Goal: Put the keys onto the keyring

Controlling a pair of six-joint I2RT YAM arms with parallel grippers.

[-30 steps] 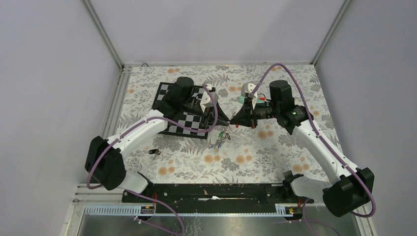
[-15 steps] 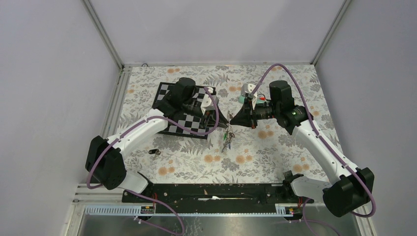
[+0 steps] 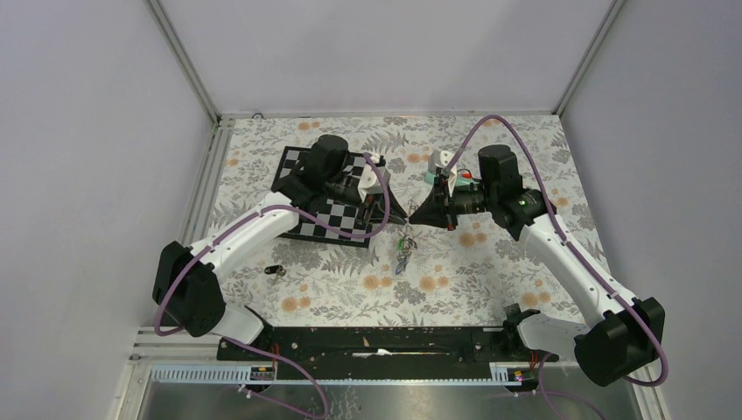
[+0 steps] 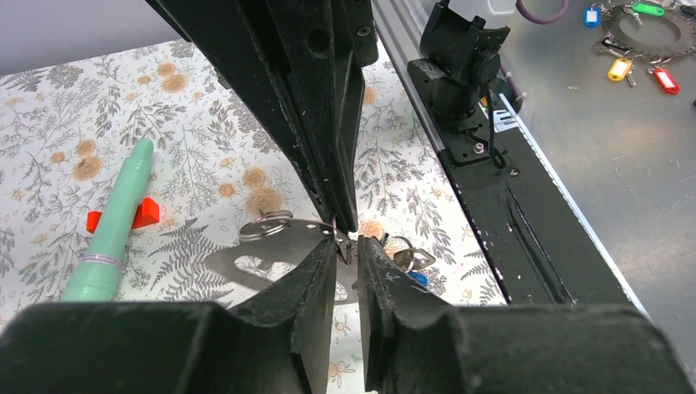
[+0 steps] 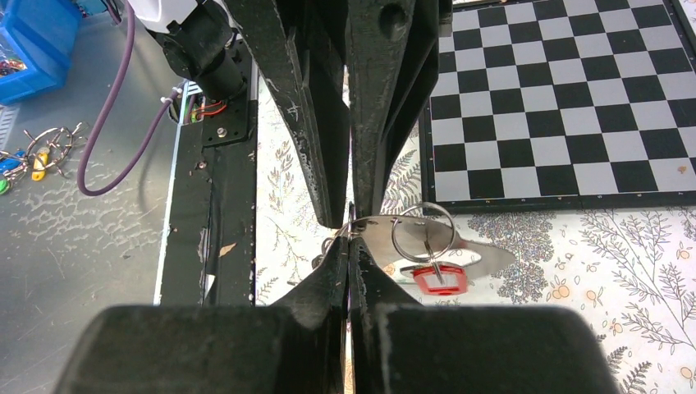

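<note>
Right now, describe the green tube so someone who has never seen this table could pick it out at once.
On the floral tablecloth, find the checkerboard and look just to its right, beside the right arm's wrist. There lies the tube: a smooth, pale green rod with a red piece at its side, unlike the small metal keys with their rings and coloured tags.

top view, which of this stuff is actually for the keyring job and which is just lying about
For the job:
- keys, bunched and hanging between the two arms
- keyring, thin wire loop
- red-tagged key

Just lying about:
- checkerboard
- teal tube
- small black item on the mat
- spare keys off the mat
</note>
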